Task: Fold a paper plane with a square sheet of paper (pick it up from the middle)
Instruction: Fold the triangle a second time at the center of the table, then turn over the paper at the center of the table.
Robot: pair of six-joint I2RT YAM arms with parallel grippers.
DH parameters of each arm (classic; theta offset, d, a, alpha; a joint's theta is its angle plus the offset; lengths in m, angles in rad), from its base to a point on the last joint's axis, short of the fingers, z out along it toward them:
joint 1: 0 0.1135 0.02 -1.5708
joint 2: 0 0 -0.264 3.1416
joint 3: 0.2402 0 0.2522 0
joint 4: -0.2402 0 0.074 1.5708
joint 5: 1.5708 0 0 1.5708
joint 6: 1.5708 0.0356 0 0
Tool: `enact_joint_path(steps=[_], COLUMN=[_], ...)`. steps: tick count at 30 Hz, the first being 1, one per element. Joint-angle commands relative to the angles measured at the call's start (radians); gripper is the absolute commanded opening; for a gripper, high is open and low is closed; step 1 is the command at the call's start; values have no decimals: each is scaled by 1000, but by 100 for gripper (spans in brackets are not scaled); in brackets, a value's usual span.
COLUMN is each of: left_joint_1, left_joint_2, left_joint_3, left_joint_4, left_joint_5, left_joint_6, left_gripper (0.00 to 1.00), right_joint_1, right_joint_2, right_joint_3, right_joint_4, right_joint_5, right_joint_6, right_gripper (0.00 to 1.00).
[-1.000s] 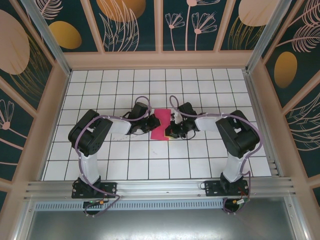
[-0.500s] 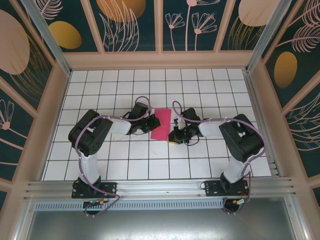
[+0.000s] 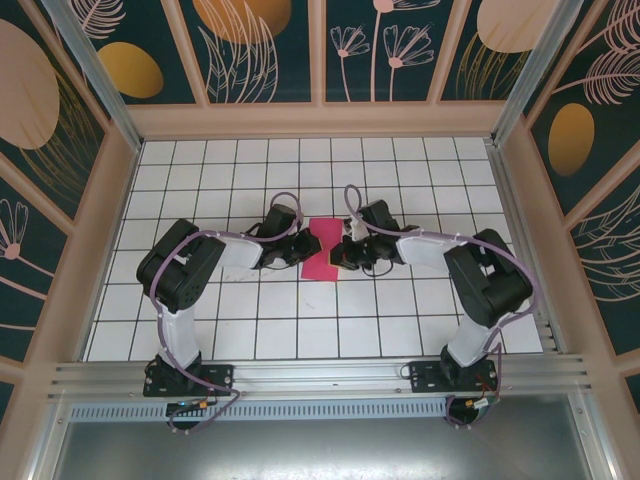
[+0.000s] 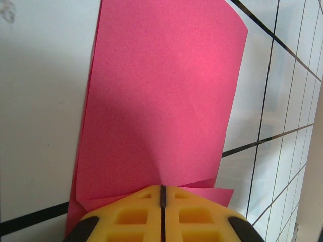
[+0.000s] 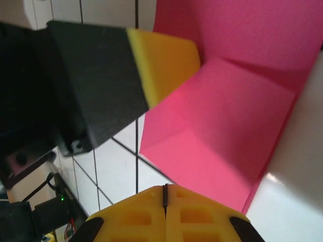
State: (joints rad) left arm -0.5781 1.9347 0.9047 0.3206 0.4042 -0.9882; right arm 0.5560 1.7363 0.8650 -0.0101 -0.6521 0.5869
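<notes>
Both pairs of pads are pressed shut: my left claw (image 3: 306,246) pinches the left edge of the square sheet of paper (image 3: 324,252), my right claw (image 3: 343,253) moves empty just above its right edge. Sheet sits partly folded at mid-table (image 3: 250,330).

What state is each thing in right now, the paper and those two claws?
square sheet of paper: partly folded in layers, pink side up, folding unfinished.
left gripper: shut, tips at the paper's edge.
right gripper: shut, tips at the paper's opposite edge.
</notes>
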Motion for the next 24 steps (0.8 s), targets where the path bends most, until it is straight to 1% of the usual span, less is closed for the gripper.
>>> enact_joint_path(steps=[1, 6, 9, 12, 13, 16, 19, 21, 24], left_joint_1=[3, 2, 2, 1, 1, -2, -12, -19, -27], left_joint_2=[37, 19, -19, -74, -93, -138, -133, -103, -59], left_joint_3=[10, 38, 60, 116, 126, 87, 24, 11, 11], left_joint_4=[-91, -112, -113, -177, -190, -147, -31, 31, 8], left_joint_5=[-51, -53, -39, -59, -58, -20, 84, 143, 127], left_joint_6=[28, 43, 71, 127, 143, 111, 59, 39, 35], left_gripper=[10, 12, 18, 24, 24, 23, 19, 18, 16], right_joint_1=[2, 5, 4, 2, 2, 2, 2, 2, 2], right_joint_2=[63, 89, 96, 98, 98, 96, 97, 93, 95], right_joint_3=[0, -50, -63, -66, -62, -61, -60, -62, -62], right_joint_4=[-2, -12, -14, -9, -14, -14, -16, -14, -13], right_joint_5=[20, 48, 59, 62, 66, 66, 67, 71, 68], right_joint_6=[14, 1, 7, 10, 8, 8, 7, 9, 11], right_gripper=[5, 5, 5, 4, 4, 4, 4, 4, 4])
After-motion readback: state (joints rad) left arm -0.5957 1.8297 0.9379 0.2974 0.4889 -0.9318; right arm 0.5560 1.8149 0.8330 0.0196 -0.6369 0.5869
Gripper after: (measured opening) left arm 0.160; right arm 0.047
